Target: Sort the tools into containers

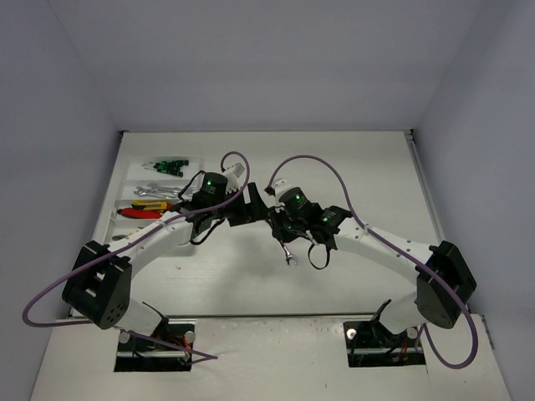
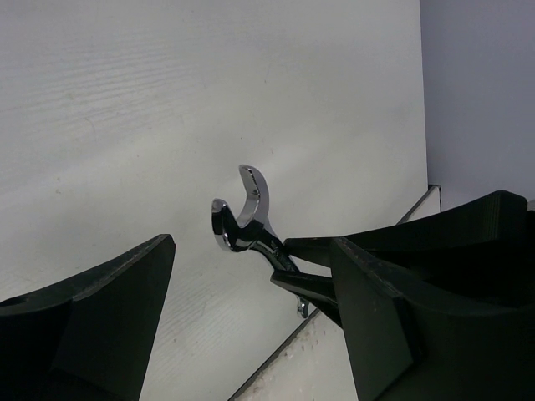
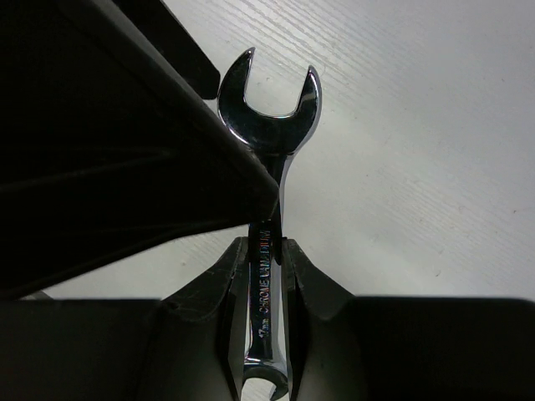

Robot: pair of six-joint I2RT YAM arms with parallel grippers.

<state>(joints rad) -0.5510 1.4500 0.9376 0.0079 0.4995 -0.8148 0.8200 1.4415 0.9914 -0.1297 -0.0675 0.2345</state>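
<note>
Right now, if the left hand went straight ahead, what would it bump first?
Probably the silver wrench, held by the right hand, right ahead of the open left hand; depth is unclear.

White table [image 1: 368,171]; plain grey walls [image 1: 267,58] around.

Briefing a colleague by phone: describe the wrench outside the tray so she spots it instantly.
Look over the middle of the table. There the right gripper is shut on the shank of a silver open-end wrench. Unlike the wrenches in the white tray at far left, it alone is gripped.
</note>
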